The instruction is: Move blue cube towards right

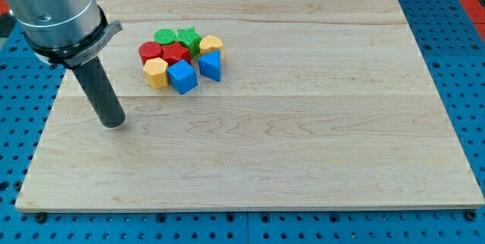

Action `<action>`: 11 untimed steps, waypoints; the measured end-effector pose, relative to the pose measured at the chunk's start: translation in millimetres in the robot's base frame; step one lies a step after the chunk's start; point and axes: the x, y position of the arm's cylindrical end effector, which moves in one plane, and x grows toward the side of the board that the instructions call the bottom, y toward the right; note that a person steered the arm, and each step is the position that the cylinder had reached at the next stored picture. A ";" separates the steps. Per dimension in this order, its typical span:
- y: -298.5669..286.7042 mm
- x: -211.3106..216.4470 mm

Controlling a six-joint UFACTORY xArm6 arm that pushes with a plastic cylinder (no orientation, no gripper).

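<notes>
Blue cube [182, 76] sits at the bottom edge of a tight cluster of blocks in the upper left part of the table [303, 138]. Just to its right lies a blue wedge-like block [211, 65]; touching its left is a yellow block [156, 72]. Behind it are two red blocks [176, 53] [150, 51], then two green ones — a round one [164, 36] and a star [189, 39] — and another yellow block [211, 45] at the cluster's right.

My arm comes in from the view's top left, its grey cylinder [57, 9] leaning slightly, the dark rod slanting down and to the right. My tip [113, 123] rests on the table well to the left of the cluster and lower in the view than the cube, touching no block. No gripper here — the arm ends in the plain rod.
</notes>
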 end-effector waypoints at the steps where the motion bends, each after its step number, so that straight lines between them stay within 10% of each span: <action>1: 2.7 -27.1; 4: 162.9 -94.0; 6: 165.8 -157.3; 9: 213.1 -107.7; 11: 306.2 -186.3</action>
